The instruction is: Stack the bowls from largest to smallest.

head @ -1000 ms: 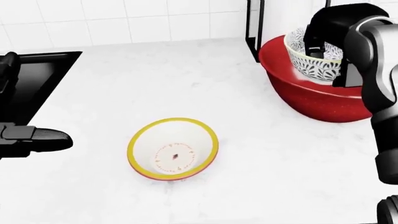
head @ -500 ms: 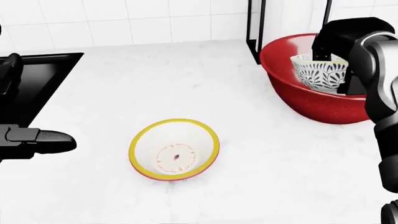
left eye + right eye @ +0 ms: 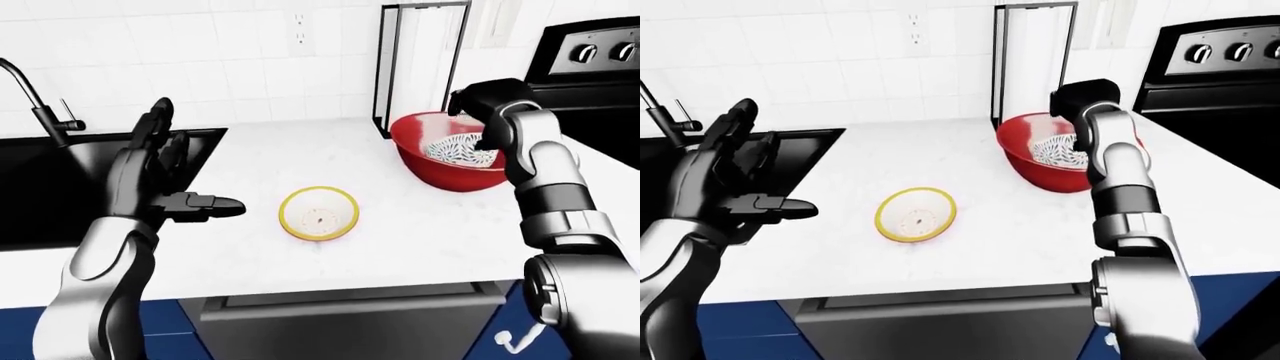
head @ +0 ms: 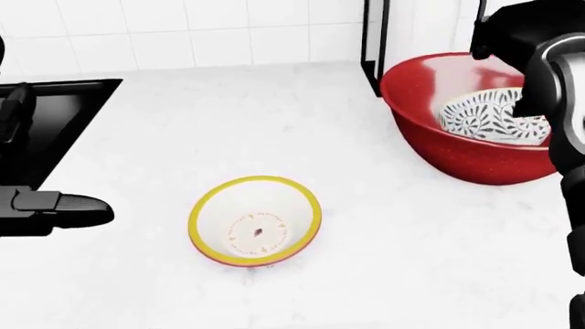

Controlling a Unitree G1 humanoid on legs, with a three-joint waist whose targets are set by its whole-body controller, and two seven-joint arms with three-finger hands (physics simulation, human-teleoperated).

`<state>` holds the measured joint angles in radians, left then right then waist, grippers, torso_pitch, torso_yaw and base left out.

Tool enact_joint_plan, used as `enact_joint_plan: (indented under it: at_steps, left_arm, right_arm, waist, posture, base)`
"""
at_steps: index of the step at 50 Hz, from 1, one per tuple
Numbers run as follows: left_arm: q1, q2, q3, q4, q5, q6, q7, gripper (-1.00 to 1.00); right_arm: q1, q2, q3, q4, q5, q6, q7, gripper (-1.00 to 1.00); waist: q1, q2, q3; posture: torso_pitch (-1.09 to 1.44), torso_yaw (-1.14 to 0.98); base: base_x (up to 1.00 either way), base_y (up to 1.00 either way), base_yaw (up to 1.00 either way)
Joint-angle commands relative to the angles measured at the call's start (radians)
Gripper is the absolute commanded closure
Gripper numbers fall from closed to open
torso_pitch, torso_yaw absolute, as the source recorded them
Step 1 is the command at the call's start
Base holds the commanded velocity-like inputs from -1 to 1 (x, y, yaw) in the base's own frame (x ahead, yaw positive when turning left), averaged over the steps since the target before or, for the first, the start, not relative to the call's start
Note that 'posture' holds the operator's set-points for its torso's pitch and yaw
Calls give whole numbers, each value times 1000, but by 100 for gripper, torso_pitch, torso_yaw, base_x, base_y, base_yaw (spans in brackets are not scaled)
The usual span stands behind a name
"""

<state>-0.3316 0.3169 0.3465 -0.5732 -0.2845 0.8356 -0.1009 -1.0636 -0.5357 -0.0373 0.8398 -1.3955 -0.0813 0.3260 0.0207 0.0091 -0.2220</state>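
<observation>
A: Three bowls. The large glossy red bowl (image 4: 457, 130) sits at the right of the white marble counter (image 4: 274, 123), and the white bowl with a dark blue leaf pattern (image 4: 494, 120) now lies inside it, slightly tilted.

B: A second ago?

A: It was held up over the red bowl's rim by the right robot hand (image 3: 490, 101). That hand has since let go and lifted clear of the rim; fingers look loose with nothing in them, though how wide is hard to read.

B: So two are nested. What's left?

A: The small white bowl with a yellow rim (image 4: 255, 220), alone mid-counter, well apart from the stack.

B: And the left?

A: The left robot hand (image 3: 165, 184) hovers spread wide and empty beside the black sink (image 3: 40, 180). My guess: the yellow one goes on next.
</observation>
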Motion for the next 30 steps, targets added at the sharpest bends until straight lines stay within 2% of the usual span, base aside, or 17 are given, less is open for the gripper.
enact_joint_plan:
  at_steps: [1,9,17,23,30]
  left_arm:
    - [-25,13,12,-22,1,-30,0,-100]
    - [-32,14,16,-57,-13,8,12,-100]
    - [-35,10,8,-71,-11,20,18,-100]
    - [-34,6,2,-64,-6,10,18,-100]
    - [-29,-2,-7,-46,5,-13,14,-100]
  right_arm:
    - [-33,-21,-13,-47,0,-7,-7,-51]
    - [-20,-51,-54,-216,38,-35,115,-55]
    - [-15,-35,-74,-418,107,-62,233,-51]
    - [-5,34,-67,-594,164,-69,339,-47]
    - [29,141,-30,-773,187,-62,450,-38]
  waist:
    - [0,-2,-13]
    - [1,-2,-7]
    - [-4,-2,-4]
    - [-9,-1,-1]
    - [-11,3,1]
  posture:
    - [-29,0]
    - [-29,0]
    - [-29,0]
    - [-29,0]
    - [-29,0]
  base:
    - [0,0,0]
    - [0,0,0]
    - [0,0,0]
    - [0,0,0]
    - [0,0,0]
